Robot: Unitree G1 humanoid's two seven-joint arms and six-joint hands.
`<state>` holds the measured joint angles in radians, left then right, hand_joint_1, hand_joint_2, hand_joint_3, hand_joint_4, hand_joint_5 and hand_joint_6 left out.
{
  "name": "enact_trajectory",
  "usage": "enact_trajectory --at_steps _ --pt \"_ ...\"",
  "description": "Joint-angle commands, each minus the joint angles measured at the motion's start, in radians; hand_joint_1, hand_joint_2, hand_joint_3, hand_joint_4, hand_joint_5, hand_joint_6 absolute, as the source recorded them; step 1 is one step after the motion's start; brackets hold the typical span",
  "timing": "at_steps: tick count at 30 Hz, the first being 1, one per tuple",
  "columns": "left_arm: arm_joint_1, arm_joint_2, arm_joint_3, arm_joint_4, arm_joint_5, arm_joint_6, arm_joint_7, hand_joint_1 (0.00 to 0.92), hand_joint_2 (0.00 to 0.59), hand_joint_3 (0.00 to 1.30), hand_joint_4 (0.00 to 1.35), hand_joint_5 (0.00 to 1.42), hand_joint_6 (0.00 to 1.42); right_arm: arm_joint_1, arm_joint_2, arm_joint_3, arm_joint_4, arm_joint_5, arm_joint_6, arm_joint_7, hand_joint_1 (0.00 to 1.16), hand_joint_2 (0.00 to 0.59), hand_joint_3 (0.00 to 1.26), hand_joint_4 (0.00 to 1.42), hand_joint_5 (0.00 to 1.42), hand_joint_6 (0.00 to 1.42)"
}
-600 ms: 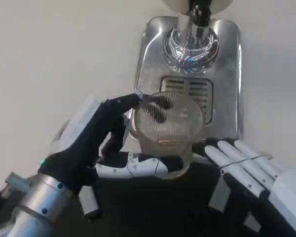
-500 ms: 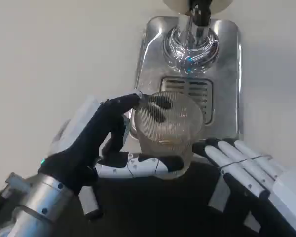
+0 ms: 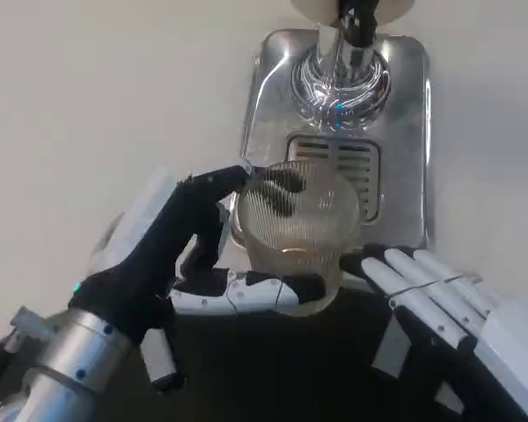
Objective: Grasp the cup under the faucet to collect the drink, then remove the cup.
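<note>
While the left hand (image 3: 172, 255) at lower left wraps its fingers around the ribbed clear glass cup (image 3: 297, 230), that cup sits at frame centre over the shiny steel drip tray (image 3: 405, 132), below the chrome faucet (image 3: 343, 61). At lower right, the right hand (image 3: 431, 303) lies flat with straight fingers, holding nothing.

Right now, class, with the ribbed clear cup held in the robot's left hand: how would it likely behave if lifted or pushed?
The cup looks rigid and see-through, so probably hard and breakable. Its ribbed wall likely helps the left hand grip. A little drink shows inside, so tilting may spill it.
</note>
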<state>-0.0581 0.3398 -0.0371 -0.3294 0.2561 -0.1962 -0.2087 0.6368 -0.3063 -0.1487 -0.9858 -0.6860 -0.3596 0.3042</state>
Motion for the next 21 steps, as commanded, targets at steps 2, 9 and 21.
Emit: enact_trajectory --at_steps 2,9,21 --pt "-0.076 -0.018 0.01 0.097 0.032 -0.015 0.056 0.688 0.088 1.13 1.2 1.42 1.42 0.015 0.024 0.011 -0.006 -0.013 0.006 0.003 0.71 0.336 0.1 0.06 0.07 0.18" --pt "-0.227 -0.051 -0.018 0.298 0.07 -0.046 0.124 0.682 0.085 1.13 1.2 1.42 1.42 0.017 0.044 0.026 -0.013 -0.027 0.017 0.008 0.71 0.333 0.1 0.06 0.07 0.18" --pt "-0.463 -0.097 -0.055 0.625 0.097 -0.109 0.215 0.683 0.086 1.12 1.2 1.42 1.42 0.045 0.07 0.037 -0.026 -0.043 0.022 0.007 0.65 0.338 0.11 0.06 0.07 0.18"
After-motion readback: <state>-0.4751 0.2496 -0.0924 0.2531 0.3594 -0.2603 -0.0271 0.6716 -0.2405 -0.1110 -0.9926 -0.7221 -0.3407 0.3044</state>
